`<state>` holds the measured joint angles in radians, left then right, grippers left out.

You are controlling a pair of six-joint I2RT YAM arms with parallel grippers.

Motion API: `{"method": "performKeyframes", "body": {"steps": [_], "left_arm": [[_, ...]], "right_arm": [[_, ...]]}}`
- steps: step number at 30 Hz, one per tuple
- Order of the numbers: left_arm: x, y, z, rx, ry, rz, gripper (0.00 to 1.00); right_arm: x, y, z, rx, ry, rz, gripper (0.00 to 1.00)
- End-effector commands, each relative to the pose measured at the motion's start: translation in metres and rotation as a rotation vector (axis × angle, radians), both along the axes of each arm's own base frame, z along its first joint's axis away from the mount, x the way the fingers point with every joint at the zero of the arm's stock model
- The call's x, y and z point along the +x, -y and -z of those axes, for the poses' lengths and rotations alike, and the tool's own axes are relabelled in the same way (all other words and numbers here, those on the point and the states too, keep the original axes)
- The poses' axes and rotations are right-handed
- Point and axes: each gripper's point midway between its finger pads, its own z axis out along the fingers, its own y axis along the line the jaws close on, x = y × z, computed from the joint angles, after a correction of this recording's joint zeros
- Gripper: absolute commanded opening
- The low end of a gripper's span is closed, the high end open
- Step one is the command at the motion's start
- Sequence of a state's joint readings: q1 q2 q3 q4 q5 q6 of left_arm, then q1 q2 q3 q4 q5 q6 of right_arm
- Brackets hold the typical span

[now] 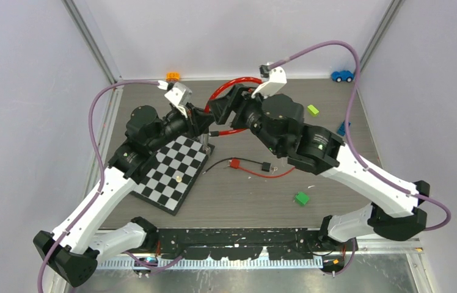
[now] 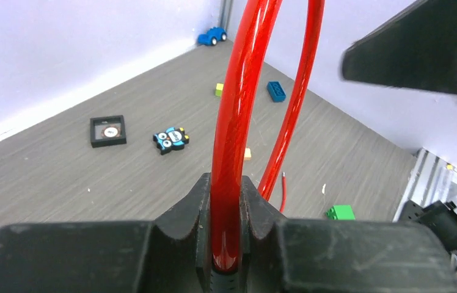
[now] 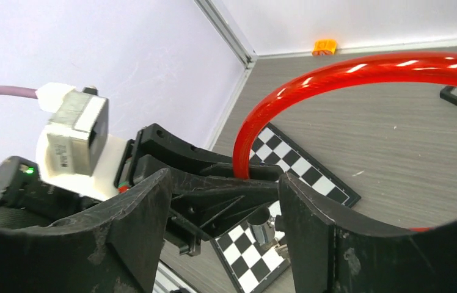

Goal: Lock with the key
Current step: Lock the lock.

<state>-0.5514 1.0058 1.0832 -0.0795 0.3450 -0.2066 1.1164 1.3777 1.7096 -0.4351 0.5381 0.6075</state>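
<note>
The lock (image 2: 232, 122) is a glossy red cable bent into a loop. It is held up off the counter (image 1: 244, 201) at the far middle, between the two arms. The left fingers (image 2: 186, 213) are clamped on one run of the cable, which sits in the groove between them and turns dark just below the grip. The other run passes beside them, untouched. The right fingers (image 3: 134, 232) stand wide apart with nothing between them, just right of the left ones and under the arc.

From above, only the far arc of the loop and a short near stretch with a dark tip show; both wrists cover the rest. In the right wrist view the cable runs off the right edge and dips behind the right finger. I cannot make out a lock body or a key. A small metal piece (image 3: 263, 223) hangs below the left fingers, in front of the checkerboard (image 1: 174, 171), too blurred to identify. The board's far corner lies under the left wrist.
</note>
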Motion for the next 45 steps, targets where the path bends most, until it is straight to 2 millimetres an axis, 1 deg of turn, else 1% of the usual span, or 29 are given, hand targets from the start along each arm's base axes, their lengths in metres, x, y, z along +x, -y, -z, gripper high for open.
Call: {"method": "performKeyframes", "body": {"steps": [1,5,7,9,11,12,14,17,18,21,23,25,30,34,37,40,42,45], "left_arm": [[0.005,-0.010,-0.055,-0.121,0.163,-0.065,0.00],[0.005,-0.015,-0.071,-0.148,0.218,-0.091,0.00],[0.001,-0.019,-0.085,-0.181,0.270,-0.099,0.00],[-0.005,-0.023,-0.102,-0.218,0.317,-0.102,0.00],[-0.013,-0.029,-0.121,-0.258,0.355,-0.103,0.00],[-0.018,-0.032,-0.132,-0.281,0.372,-0.103,0.00],[-0.028,-0.038,-0.152,-0.333,0.399,-0.102,0.00],[-0.044,-0.049,-0.176,-0.415,0.437,-0.103,0.00],[-0.051,-0.052,-0.184,-0.435,0.458,-0.090,0.00],[-0.071,-0.058,-0.206,-0.502,0.502,-0.050,0.00],[-0.083,-0.065,-0.220,-0.559,0.523,-0.038,0.00],[-0.092,-0.072,-0.233,-0.617,0.532,-0.034,0.00],[-0.118,-0.085,-0.265,-0.740,0.566,0.023,0.00],[-0.136,-0.091,-0.282,-0.804,0.589,0.075,0.00],[-0.144,-0.093,-0.287,-0.833,0.585,0.100,0.00],[-0.147,-0.094,-0.288,-0.842,0.582,0.113,0.00],[-0.148,-0.095,-0.288,-0.845,0.576,0.112,0.00],[-0.148,-0.094,-0.287,-0.843,0.570,0.114,0.00]], "right_arm": [[-0.010,0.019,-0.034,0.098,0.079,-0.004,0.70],[-0.021,0.030,-0.030,0.146,0.111,-0.041,0.69],[-0.025,0.036,-0.022,0.181,0.118,-0.041,0.67],[-0.030,0.037,-0.013,0.214,0.127,-0.064,0.64],[-0.042,0.032,-0.008,0.226,0.178,-0.147,0.61],[-0.050,0.031,-0.011,0.249,0.212,-0.191,0.59],[-0.061,0.029,-0.009,0.275,0.244,-0.255,0.56],[-0.077,0.025,-0.005,0.281,0.315,-0.344,0.55],[-0.082,0.024,0.000,0.278,0.342,-0.372,0.55],[-0.091,0.025,0.002,0.304,0.455,-0.411,0.55],[-0.098,0.027,-0.001,0.344,0.534,-0.428,0.55],[-0.107,0.027,-0.009,0.381,0.637,-0.461,0.55],[-0.129,0.020,-0.040,0.439,0.793,-0.555,0.57],[-0.144,0.020,-0.070,0.512,0.894,-0.608,0.60],[-0.146,0.018,-0.086,0.539,0.919,-0.615,0.60],[-0.139,0.021,-0.098,0.575,0.920,-0.564,0.58],[-0.132,0.021,-0.102,0.577,0.912,-0.531,0.56],[-0.126,0.015,-0.104,0.547,0.898,-0.518,0.54]]}}
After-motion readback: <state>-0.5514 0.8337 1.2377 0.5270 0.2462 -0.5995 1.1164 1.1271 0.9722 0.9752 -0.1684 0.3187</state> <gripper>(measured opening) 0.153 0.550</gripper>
